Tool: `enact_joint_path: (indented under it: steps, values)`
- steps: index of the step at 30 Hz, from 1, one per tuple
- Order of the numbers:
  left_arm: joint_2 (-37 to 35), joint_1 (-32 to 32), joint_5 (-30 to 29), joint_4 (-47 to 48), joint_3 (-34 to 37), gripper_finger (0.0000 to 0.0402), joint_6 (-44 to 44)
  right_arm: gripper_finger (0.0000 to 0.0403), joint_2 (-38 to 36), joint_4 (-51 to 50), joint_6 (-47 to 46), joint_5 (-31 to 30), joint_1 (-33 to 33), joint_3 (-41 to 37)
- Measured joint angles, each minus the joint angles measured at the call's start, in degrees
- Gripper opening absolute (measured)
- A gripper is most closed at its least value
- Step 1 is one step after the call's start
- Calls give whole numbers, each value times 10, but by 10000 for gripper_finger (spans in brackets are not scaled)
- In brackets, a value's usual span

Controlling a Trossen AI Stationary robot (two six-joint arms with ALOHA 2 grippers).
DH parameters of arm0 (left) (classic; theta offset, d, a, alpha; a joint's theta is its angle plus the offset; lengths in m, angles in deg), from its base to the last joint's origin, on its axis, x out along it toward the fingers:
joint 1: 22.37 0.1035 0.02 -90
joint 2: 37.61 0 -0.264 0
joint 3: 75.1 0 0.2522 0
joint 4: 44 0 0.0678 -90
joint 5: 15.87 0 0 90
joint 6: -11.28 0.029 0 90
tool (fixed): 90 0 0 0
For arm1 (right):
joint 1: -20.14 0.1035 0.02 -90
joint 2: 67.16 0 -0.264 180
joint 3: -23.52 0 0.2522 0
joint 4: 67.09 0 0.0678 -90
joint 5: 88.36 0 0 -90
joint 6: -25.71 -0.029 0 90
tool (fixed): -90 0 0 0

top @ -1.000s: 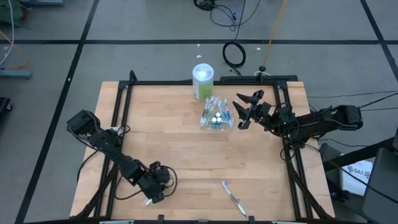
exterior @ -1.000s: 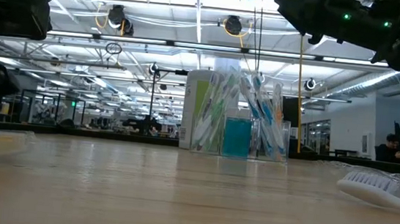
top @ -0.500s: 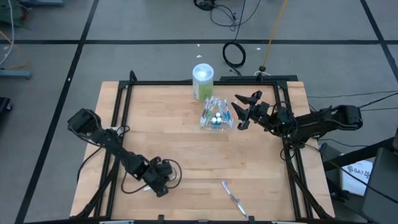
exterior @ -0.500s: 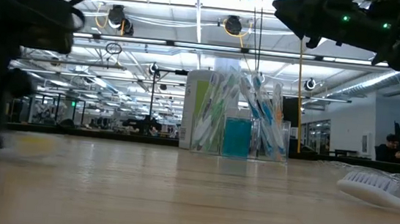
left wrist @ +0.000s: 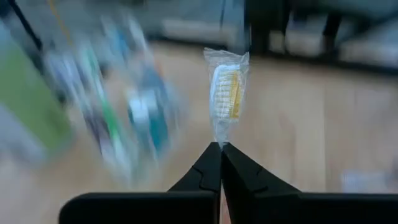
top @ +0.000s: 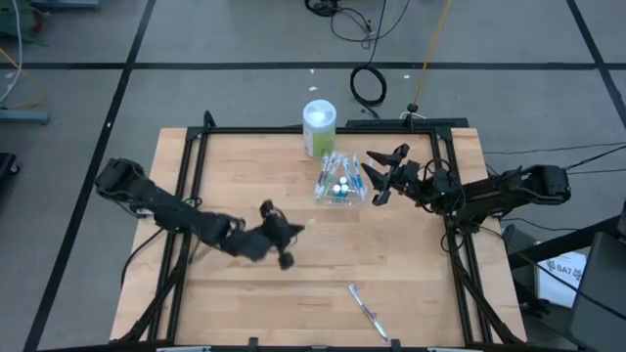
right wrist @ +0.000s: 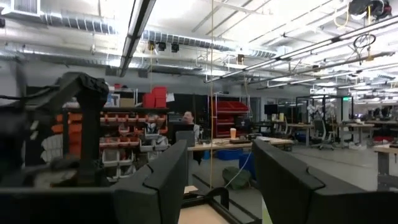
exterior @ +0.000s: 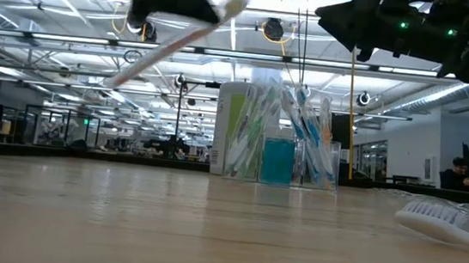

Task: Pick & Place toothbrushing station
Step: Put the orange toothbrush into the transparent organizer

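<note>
Mid-table (top: 245,293) — left pincer (top: 284,235) clamps a wrapped toothbrush (left wrist: 226,93); right pincer (top: 377,174) gapes.

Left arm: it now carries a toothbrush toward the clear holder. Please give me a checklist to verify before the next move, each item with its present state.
1. Left tool shut on wrapped toothbrush: ok.
2. Toothbrush lifted off the table: ok, in the low view.
3. Clear holder upright, already full of brushes: ok.
4. Right tool open, close beside the holder: not ok, may crowd the approach.
5. Free slot in the holder: cannot tell.
6. Spare toothbrush lies at the near edge, off the path: ok.
</note>
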Motion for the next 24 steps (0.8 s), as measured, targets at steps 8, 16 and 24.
enact_joint_path:
  steps: [8,16,24]
  values:
    - [-14,98,62,-256,0,4,195,171,0,-16,-39,-1,0,0]
    - [68,211,158,-415,0,5,248,171,0,-43,-42,-1,0,0]
    - [186,269,217,-591,0,3,292,171,0,-56,-74,-1,0,0]
